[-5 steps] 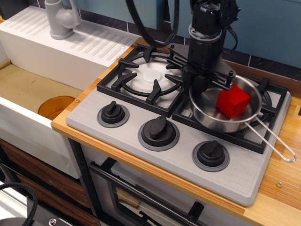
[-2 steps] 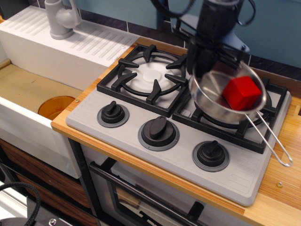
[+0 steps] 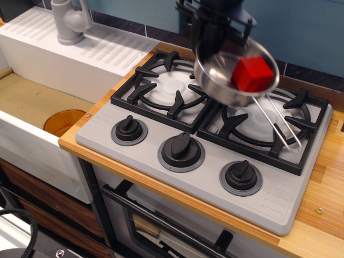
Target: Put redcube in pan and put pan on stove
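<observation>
The shiny steel pan hangs in the air above the middle of the grey stove, tilted toward the camera. The redcube lies inside it on the right side. The pan's wire handle trails down to the right over the right burner. My black gripper comes down from the top and is shut on the pan's far left rim. Its fingertips are partly hidden behind the rim.
The left burner lies under the pan's left edge. Three black knobs line the stove's front. A white sink with a grey tap is to the left. The wooden counter runs along the right.
The gripper has lifted the pan with the redcube off the right burner and carried it up and to the left, over the middle of the stove.
</observation>
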